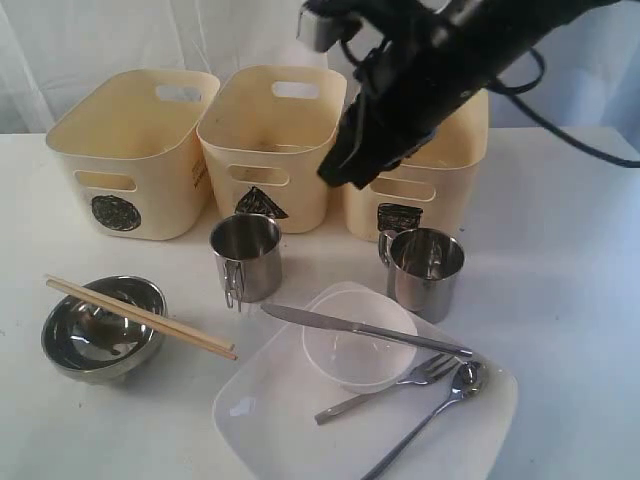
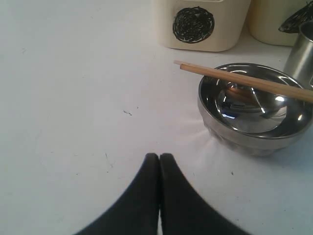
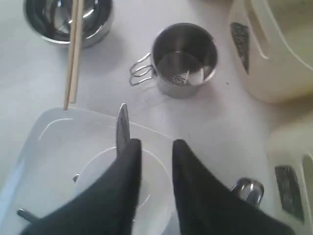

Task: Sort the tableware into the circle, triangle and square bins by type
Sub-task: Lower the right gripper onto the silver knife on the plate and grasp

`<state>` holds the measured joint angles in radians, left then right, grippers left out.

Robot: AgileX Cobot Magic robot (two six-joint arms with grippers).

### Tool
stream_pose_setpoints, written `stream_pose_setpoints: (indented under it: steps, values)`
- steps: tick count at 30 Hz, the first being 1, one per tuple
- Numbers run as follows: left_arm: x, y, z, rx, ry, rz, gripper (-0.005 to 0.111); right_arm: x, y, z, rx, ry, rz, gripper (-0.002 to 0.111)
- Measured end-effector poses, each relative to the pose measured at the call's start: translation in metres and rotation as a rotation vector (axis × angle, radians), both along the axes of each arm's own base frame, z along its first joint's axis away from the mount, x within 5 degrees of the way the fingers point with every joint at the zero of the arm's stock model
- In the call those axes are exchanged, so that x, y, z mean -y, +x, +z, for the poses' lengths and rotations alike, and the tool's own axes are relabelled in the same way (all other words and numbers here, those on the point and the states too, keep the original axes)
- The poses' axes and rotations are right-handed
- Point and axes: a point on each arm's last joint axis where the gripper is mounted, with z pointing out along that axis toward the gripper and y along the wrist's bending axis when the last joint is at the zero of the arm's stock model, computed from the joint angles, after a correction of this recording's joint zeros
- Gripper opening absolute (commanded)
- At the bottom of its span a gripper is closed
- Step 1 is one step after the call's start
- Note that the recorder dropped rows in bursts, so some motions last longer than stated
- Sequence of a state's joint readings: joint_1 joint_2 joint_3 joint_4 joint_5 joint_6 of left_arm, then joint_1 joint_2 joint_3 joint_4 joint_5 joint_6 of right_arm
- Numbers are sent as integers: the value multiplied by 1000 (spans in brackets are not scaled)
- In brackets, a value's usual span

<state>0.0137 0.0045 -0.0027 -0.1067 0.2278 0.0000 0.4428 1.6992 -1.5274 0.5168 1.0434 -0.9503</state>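
Steel mugs: one shiny steel handled mug (image 1: 246, 257) stands upright before the cream plastic triangle bin (image 1: 272, 130). A second steel handled mug (image 1: 425, 272) stands before the cream plastic square bin (image 1: 455, 185), just beside the plate.
Steel bowl: the round polished steel bowl (image 1: 103, 327) sits at the left of the exterior view. A pair of pale wooden chopsticks (image 1: 140, 317) bridges its rim, so they likely have to come off first.
Plate stack: a large white rounded-square plate (image 1: 265, 415) carries a clear plastic bowl (image 1: 358, 352). A long steel knife (image 1: 365, 330) lies across that bowl's rim, and a steel fork (image 1: 385, 392) and steel spoon (image 1: 425, 420) lie beside it on the plate. The cutlery probably goes before the bowl and plate.
Right pincer: the black right pincer (image 3: 156, 144) hangs over the clear plastic bowl, jaws apart and empty. The knife's tip is beside one finger, so it seems to be lining up on the knife.
Left pincer: the black left pincer (image 2: 159, 156) sits low over bare tabletop near the steel bowl, tips pressed together on nothing. It looks parked out of the way.
Bins: the cream plastic circle bin (image 1: 135, 165) completes a back row of three. Every piece rests outside them, so sorting seems not yet begun.
Tabletop: white and matte, with a few faint specks.
Room: pale draped fabric hangs behind the bins.
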Motion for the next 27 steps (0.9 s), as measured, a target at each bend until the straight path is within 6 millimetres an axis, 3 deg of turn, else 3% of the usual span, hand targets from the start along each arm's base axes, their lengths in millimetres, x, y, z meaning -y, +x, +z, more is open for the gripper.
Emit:
stream_pose_setpoints:
  steps: [3,11,18,27]
  values:
    - [0,0,0,0,0,0,0,-20,3,-13,-18,-20,72,56]
    - [0,0,0,0,0,0,0,-59,-8,-52,-41,-162,218,56]
    - [0,0,0,0,0,0,0,-38,-5,-52,6,-438,90,56]
    - [0,0,0,0,0,0,0,-34,-8,-57,-69,-494,56,56]
